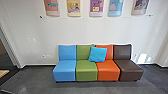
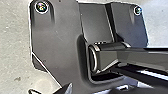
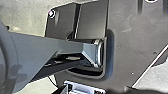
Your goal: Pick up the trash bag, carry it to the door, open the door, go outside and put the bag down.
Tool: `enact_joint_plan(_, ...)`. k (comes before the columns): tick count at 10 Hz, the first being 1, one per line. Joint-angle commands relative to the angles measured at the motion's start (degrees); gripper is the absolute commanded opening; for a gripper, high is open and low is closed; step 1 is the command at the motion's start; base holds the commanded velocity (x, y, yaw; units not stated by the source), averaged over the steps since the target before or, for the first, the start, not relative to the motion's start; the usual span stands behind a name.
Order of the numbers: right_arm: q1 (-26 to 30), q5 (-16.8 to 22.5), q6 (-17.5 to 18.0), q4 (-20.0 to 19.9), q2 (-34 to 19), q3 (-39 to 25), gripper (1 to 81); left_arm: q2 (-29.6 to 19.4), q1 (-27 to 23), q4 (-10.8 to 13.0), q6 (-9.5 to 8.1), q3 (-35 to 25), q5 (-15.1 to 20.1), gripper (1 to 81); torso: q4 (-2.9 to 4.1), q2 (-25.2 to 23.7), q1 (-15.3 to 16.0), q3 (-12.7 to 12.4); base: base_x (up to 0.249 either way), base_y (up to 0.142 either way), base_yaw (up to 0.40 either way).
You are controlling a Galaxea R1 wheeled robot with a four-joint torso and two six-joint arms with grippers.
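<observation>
Reference point: the sofa (image 1: 86,71). It stands with its back close to the wall (image 1: 87,30), presumably so that the floor (image 1: 75,88) in front is left for passage. Four padded units in blue, green, orange and brown, set side by side. Cushion (image 1: 97,54): tilted a little, leaning on the sofa's green and orange backs across their seam; the backs prop it upright. Posters (image 1: 96,7) hang in a row above the sofa, placed, I take it, to be seen over anyone seated. Frame (image 1: 11,47) of an opening well to the left of the sofa; whether this is the door of the task, cannot tell. Sunlit patch (image 1: 143,58) on the wall just right of the sofa. Both wrist cameras look onto the robot's own dark plate (image 2: 57,37), which suggests arms kept near the body, likely for driving. Left pincer: opening and hold, cannot tell. Right pincer: the same, cannot tell. Trash bag: location cannot be established, nor whether it is being carried. Judgement: travel stage; stage of the task uncertain.
</observation>
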State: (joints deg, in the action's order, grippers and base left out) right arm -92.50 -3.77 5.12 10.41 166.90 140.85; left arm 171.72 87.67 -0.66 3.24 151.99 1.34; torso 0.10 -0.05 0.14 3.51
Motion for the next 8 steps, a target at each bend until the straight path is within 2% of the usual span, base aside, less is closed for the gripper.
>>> enact_joint_plan(1, 2.0, 3.7, 0.1, 0.1, -7.4, -11.9, 81.1, -4.8, -2.5, -0.7, 0.01, -6.9, 3.6, 81.1, 0.0, 0.0, 0.0, 0.0, 0.0, 0.0, 0.0)
enact_joint_plan(3, 2.7, 4.8, 0.2, 0.1, -9.6, -15.0, 81.1, -8.5, -2.5, -0.8, -0.08, -11.4, 3.6, 81.1, 0.0, 0.0, 0.0, 0.0, 0.0, 0.0, 0.0)
enact_joint_plan(6, 4.3, 6.2, 0.4, -0.3, -13.7, -21.2, 81.1, -11.0, -3.2, -1.7, -0.08, -14.5, 3.7, 81.1, 0.0, 0.0, 0.0, 0.0, 0.0, 0.0, 0.0)
enact_joint_plan(7, 4.9, 6.6, 1.0, -0.3, -16.0, -24.5, 81.1, -12.6, -3.3, -1.7, -0.08, -16.9, 3.7, 81.1, 0.0, -5.7, 3.7, 0.0, 0.0, 0.0, 0.0)
enact_joint_plan(8, 5.7, 6.7, 2.2, -0.2, -18.2, -27.0, 81.1, -14.0, -3.4, -1.8, -0.08, -18.7, 3.7, 81.1, 0.0, -5.9, 3.8, 0.0, 0.0, 0.0, 0.0)
